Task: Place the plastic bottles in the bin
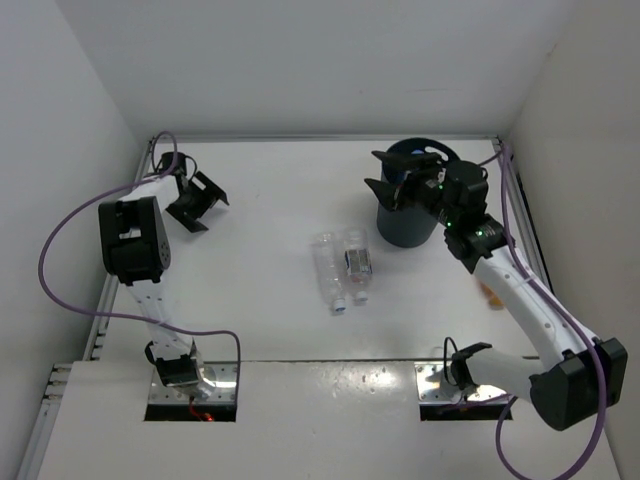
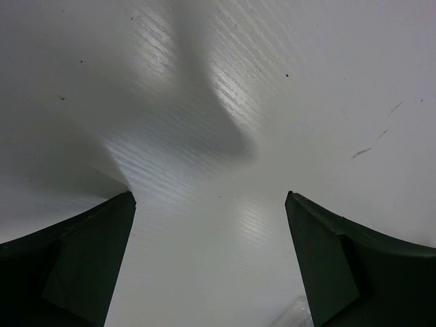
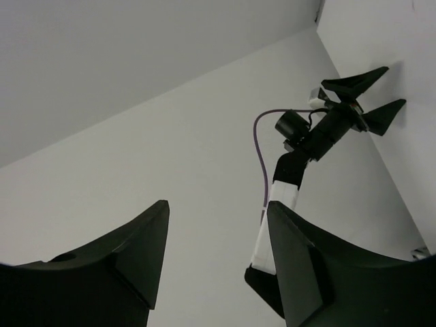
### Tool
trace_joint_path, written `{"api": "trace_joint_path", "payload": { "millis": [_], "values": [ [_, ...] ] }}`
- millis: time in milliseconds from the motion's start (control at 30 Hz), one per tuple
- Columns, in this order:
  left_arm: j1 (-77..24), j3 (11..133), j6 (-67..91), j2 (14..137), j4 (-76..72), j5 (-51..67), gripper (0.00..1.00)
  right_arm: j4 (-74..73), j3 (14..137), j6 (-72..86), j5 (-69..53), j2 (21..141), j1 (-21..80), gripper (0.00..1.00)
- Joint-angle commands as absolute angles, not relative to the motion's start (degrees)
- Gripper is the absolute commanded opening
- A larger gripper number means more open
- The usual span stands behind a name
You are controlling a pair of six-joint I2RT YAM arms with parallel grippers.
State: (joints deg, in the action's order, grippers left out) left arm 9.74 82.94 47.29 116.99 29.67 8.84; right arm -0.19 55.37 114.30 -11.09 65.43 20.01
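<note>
Far right of the table: the bin. Stands upright, close to the right wall. Over its rim, the right gripper, roughly level and pointing left, fingers spread wide, nothing held between them. Looks the same from the right wrist: right gripper gaping, only white table, wall and the left arm beyond the fingertips. Cannot tell the bin's contents, with the mouth mostly hidden under the wrist.

Middle of the table: two plastic bottles. Lie flat, side by side, touching or very nearly so, caps toward the near edge. Left-hand bottle plain and clear, reaching a little nearer than its neighbour. Right-hand bottle with a dark label around its middle. Both outside the bin, near it, to its left and closer to the arm bases. Both well apart from either gripper.

Far left corner: the left gripper, low over the table, fingers parted, empty. Shows as much from the left wrist: left gripper wide apart over a bare, ribbed white surface, a soft shadow ahead. Appears also in the right wrist view, left gripper splayed near the wall.

Purple cable looping beside the left arm. Small orange thing just beside the right forearm, too small to identify
</note>
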Motion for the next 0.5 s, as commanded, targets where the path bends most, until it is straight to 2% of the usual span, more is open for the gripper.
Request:
{"api": "trace_joint_path", "payload": {
  "millis": [0, 100, 200, 267, 333, 367, 433, 467],
  "values": [
    [10.55, 81.39, 47.64, 115.22, 31.2, 8.0, 1.0, 6.23, 55.02, 155.04, -9.93, 64.68, 20.3, 0.61],
    [10.55, 81.39, 47.11, 115.22, 31.2, 8.53, 1.0, 6.24, 55.02, 155.04, -9.93, 64.69, 20.3, 0.62],
    [10.55, 81.39, 47.11, 115.22, 31.2, 8.53, 1.0, 9.83, 56.16, 154.34, -9.93, 66.52, 19.61, 0.69],
    [10.55, 81.39, 47.11, 115.22, 31.2, 8.53, 1.0, 20.61, 56.16, 151.01, -11.34, 68.54, 19.07, 0.7],
    [10.55, 81.39, 47.11, 115.22, 31.2, 8.53, 1.0, 35.41, 56.69, 147.07, -12.3, 73.02, 18.37, 0.8],
    [11.07, 80.86, 47.11, 115.22, 31.2, 8.53, 1.0, 38.64, 59.82, 145.39, -17.79, 74.78, 16.63, 0.87],
    [11.07, 80.86, 47.11, 114.7, 31.2, 8.53, 1.0, 38.34, 65.45, 138.22, -26.5, 80.99, 14.08, 0.88],
    [11.07, 80.86, 47.11, 114.7, 31.2, 8.53, 1.0, 36.49, 73.4, 134.51, -35.68, 83.47, 13.45, 0.88]
  ]
}}
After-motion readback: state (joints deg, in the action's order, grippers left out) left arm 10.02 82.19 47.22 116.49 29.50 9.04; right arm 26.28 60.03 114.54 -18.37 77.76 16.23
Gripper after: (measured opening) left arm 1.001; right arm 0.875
